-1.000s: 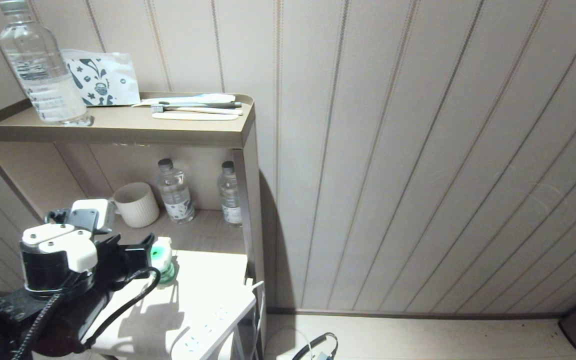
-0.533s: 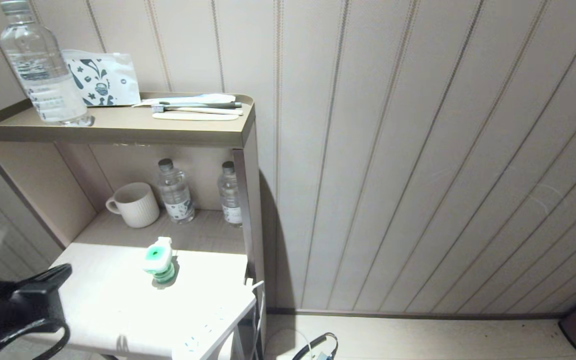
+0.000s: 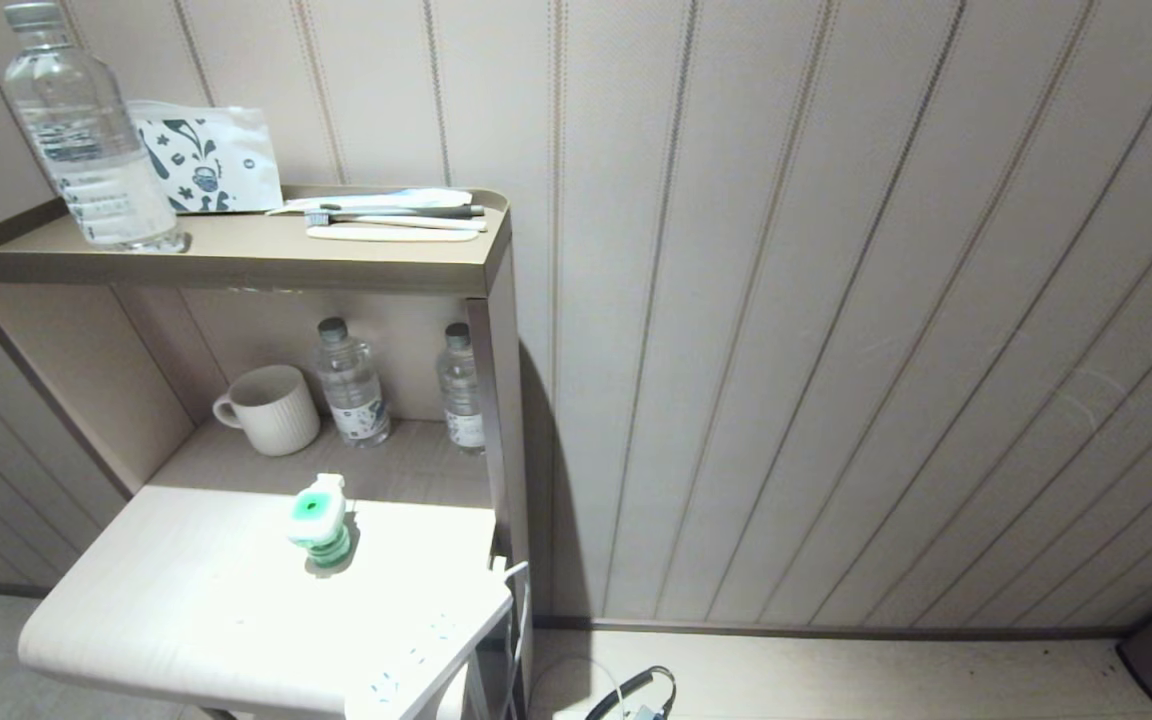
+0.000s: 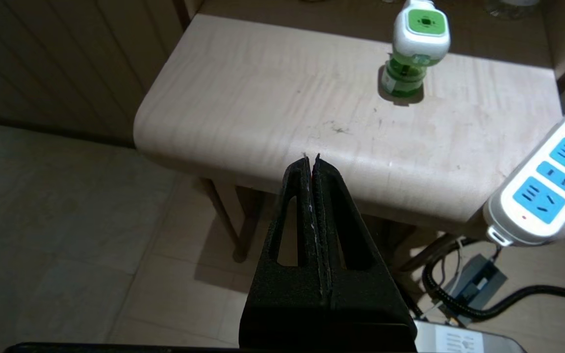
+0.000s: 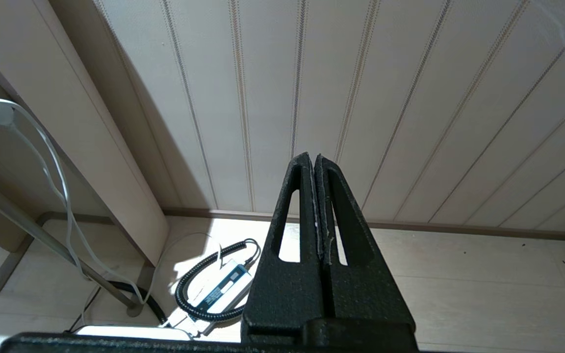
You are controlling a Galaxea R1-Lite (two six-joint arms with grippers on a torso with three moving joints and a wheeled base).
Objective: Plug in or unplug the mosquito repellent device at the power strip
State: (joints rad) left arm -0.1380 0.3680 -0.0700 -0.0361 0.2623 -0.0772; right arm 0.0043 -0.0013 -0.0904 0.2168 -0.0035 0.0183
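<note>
The left gripper [image 4: 311, 159] hangs off the table's near edge, clear of it, its ridged black fingers pressed together on nothing; it does not appear in the head view. On the pale wood-grain table [image 3: 166, 610], a smooth top with rounded corners, the mosquito repellent device [image 3: 317, 520] stands upright and free, at about 12 o'clock from the table's centre, with a white rounded-square head with green centre over a translucent green bottle. The power strip [image 3: 416, 665] lies at about 5 o'clock from the device, well apart, overhanging the table's corner; it is a flat glossy white bar with blue socket faces, all visible sockets empty. Judgement: the device reads as unplugged and set down, so an unplugging job looks finished; if plugging in is meant, the grasp, carry and insertion all remain. Behind, a ribbed cream mug [image 3: 269, 408] and two clear water bottles [image 3: 350, 381] sit in the shelf recess. The right gripper [image 5: 315, 162] is parked toward the panelled wall over the floor, fingers likewise closed and empty.
</note>
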